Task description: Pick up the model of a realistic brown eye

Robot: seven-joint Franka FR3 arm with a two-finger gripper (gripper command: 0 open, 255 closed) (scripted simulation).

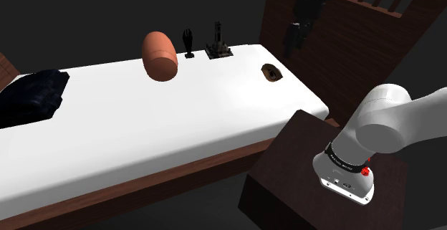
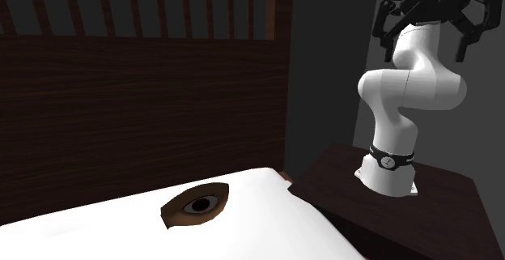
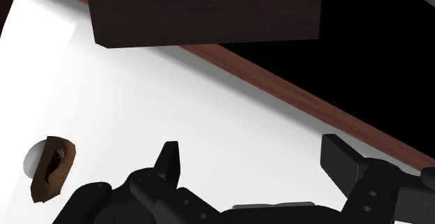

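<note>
The eye model (image 1: 271,72) is a small brown almond-shaped piece with a dark iris. It lies on the white bed (image 1: 143,128) close to its right edge in the shoulder view. In the second exterior view the eye model (image 2: 198,204) lies flat near the bed's corner. My black gripper (image 1: 293,39) hangs high above and slightly to the right of it, in front of the headboard. In the wrist view the fingers of my gripper (image 3: 254,149) stand wide apart with nothing between them. There the eye model (image 3: 52,168) lies off to the side, outside one finger (image 3: 169,157).
On the bed's far side are an orange-brown rounded object (image 1: 160,55) and two small black figures (image 1: 188,44) (image 1: 218,44). A black bundle (image 1: 32,96) lies at the bed's left end. A dark wooden headboard (image 1: 344,42) rises behind. The dark stand (image 1: 301,171) sits beside the bed.
</note>
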